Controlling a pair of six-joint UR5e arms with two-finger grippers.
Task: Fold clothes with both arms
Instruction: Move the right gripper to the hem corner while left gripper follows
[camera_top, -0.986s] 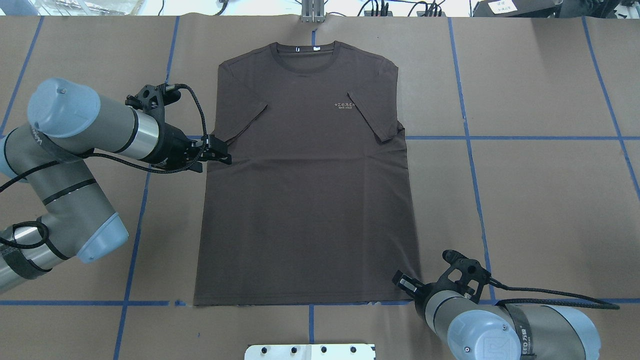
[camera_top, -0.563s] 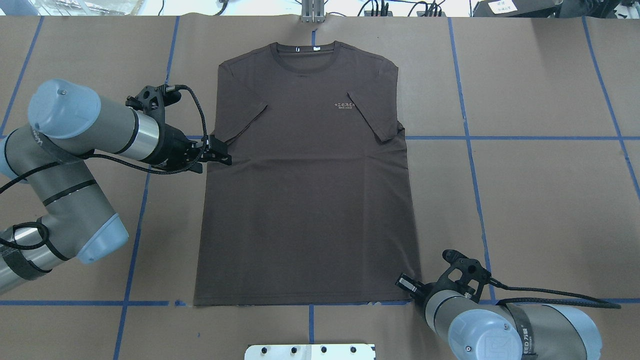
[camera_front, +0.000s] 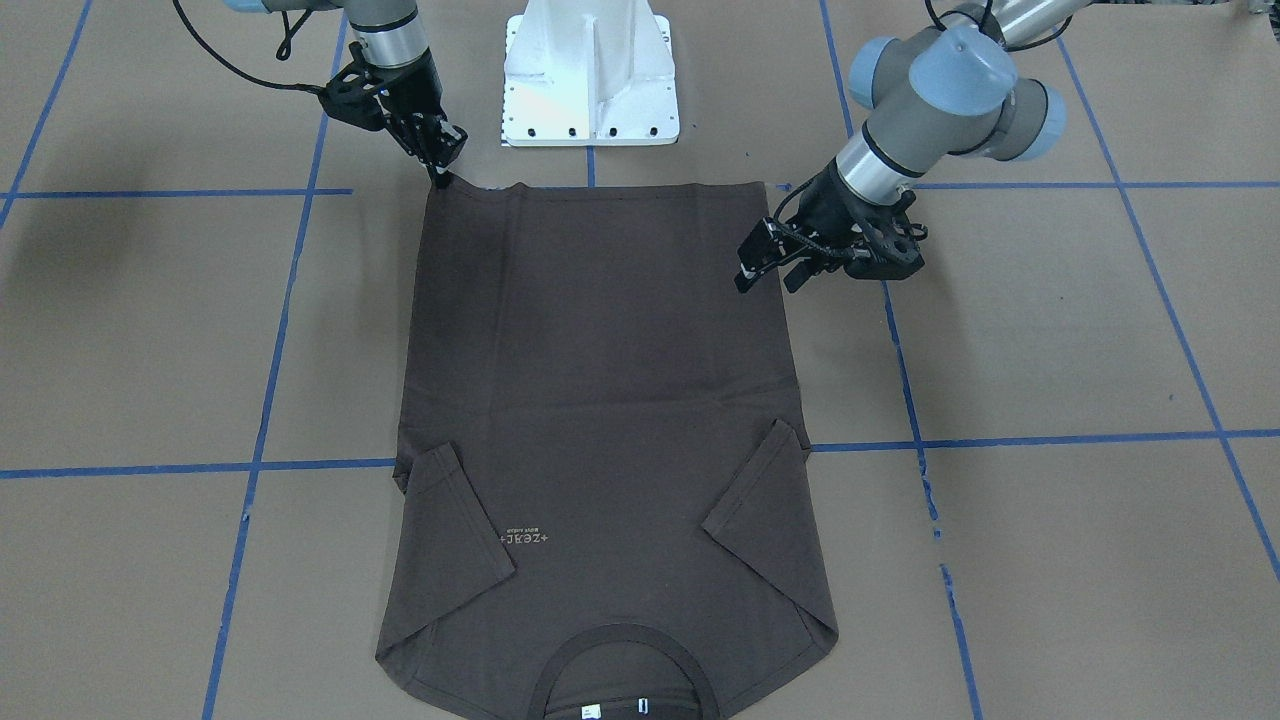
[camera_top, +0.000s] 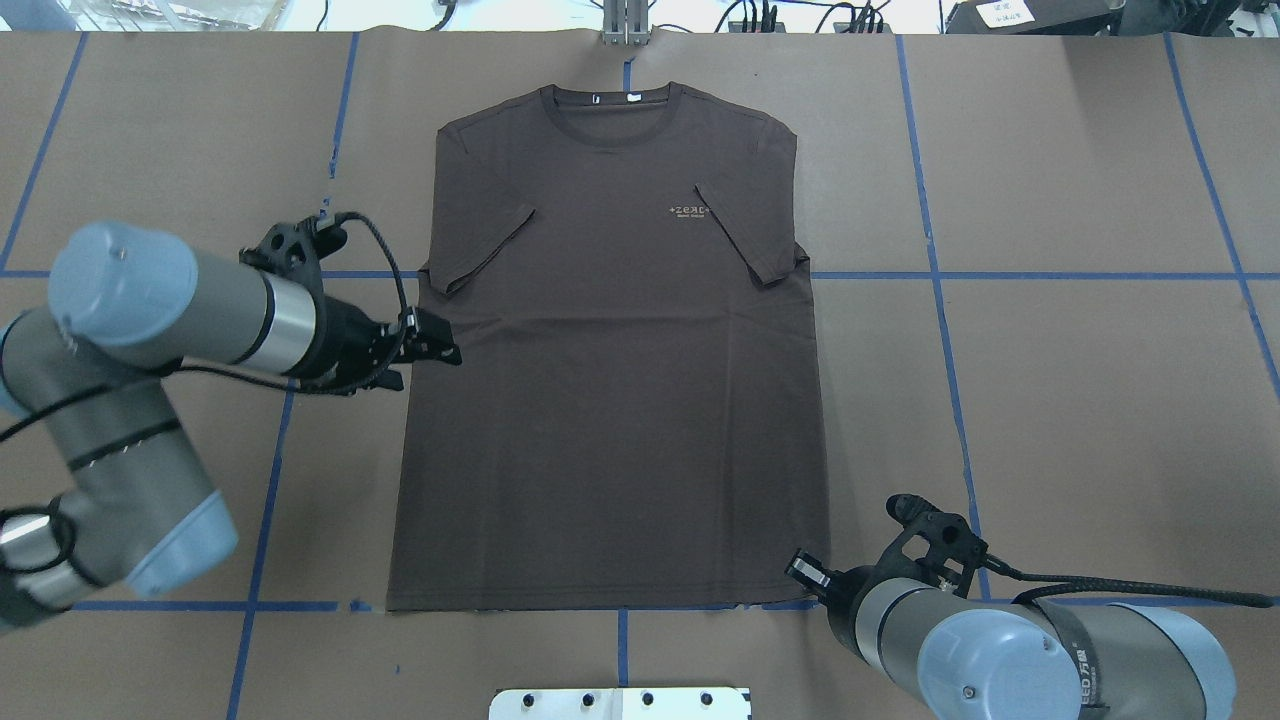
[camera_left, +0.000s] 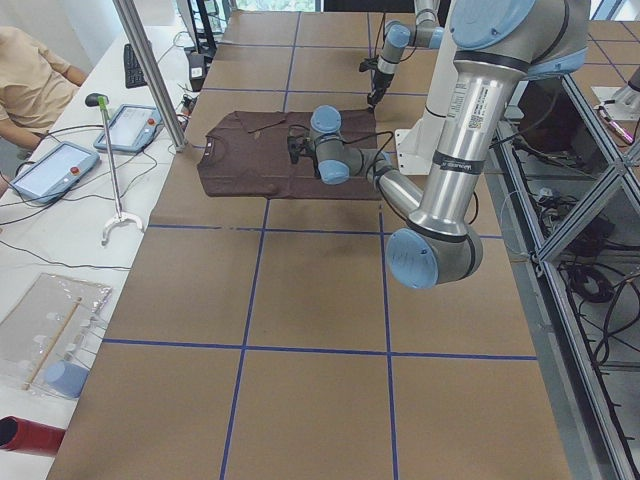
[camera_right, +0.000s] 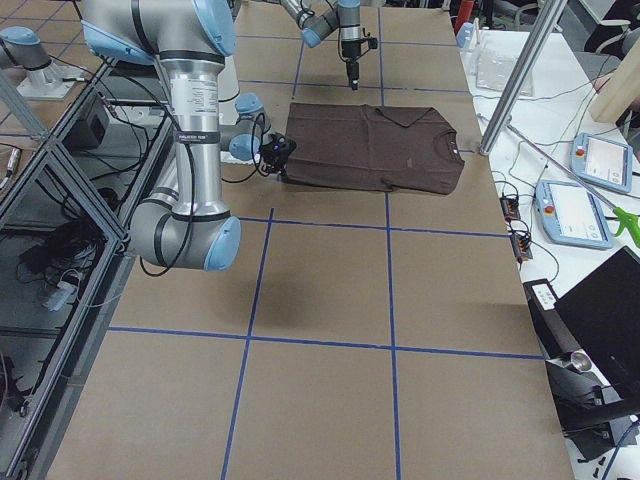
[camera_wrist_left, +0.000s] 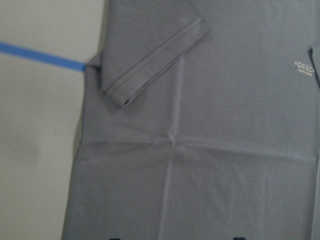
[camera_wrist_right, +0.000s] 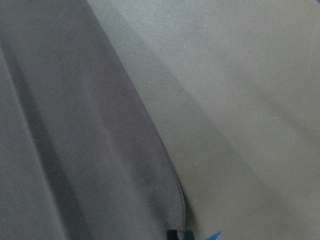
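Note:
The dark brown T-shirt (camera_top: 610, 400) lies flat on the table, collar at the far edge, both short sleeves folded onto the chest. My left gripper (camera_top: 445, 345) hovers at the shirt's left side edge just below the sleeve, open; in the front-facing view the left gripper (camera_front: 768, 278) shows its fingers spread. My right gripper (camera_top: 803, 570) sits at the near right hem corner. In the front-facing view the right gripper (camera_front: 441, 176) tapers to a point on that corner, shut on it. The right wrist view shows the shirt's edge (camera_wrist_right: 150, 150) running into its fingertips (camera_wrist_right: 179, 234).
The white pedestal base (camera_front: 590, 70) stands at the near table edge between the arms. Blue tape lines (camera_top: 930, 275) cross the brown table cover. A metal post (camera_left: 150, 75) rises past the collar end. A seated person (camera_left: 30, 75) and tablets (camera_left: 50, 170) are beside the table.
My left gripper has slid nearer along the shirt's left edge, away from the sleeve. The right arm has shifted slightly at the hem corner.

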